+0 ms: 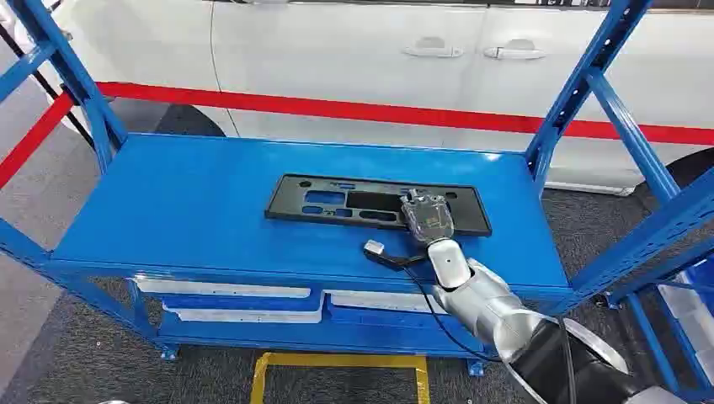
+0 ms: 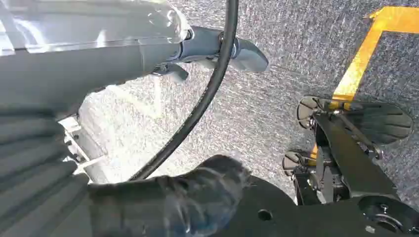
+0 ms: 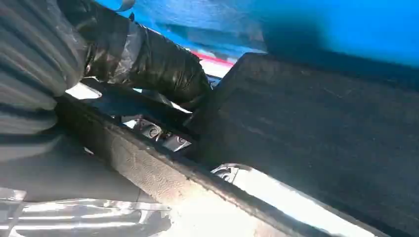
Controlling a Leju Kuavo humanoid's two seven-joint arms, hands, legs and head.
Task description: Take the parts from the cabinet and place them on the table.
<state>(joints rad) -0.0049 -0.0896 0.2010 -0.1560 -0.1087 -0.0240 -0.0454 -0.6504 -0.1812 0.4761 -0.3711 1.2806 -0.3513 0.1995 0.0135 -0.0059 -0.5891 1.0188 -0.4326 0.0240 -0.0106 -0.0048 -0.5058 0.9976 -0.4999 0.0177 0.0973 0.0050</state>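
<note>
A flat black plastic frame part [image 1: 337,198] with several cut-outs lies across the middle of the blue cabinet shelf [image 1: 168,219]. My right hand [image 1: 427,217] rests on its right half, reaching in from the shelf's front edge. In the right wrist view the dark thumb [image 3: 158,69] presses on the part's panel [image 3: 321,123], and the fingers close around its front rail. My left hand [image 2: 123,54] hangs above the grey carpet, holding nothing, thumb and fingers apart.
Blue uprights [image 1: 589,84] stand at the shelf's corners, with a white car [image 1: 337,59] behind. White and blue trays [image 1: 244,303] sit on the lower shelf. A black cable with a white plug [image 1: 375,248] lies by my right wrist. Yellow tape [image 1: 337,362] marks the floor.
</note>
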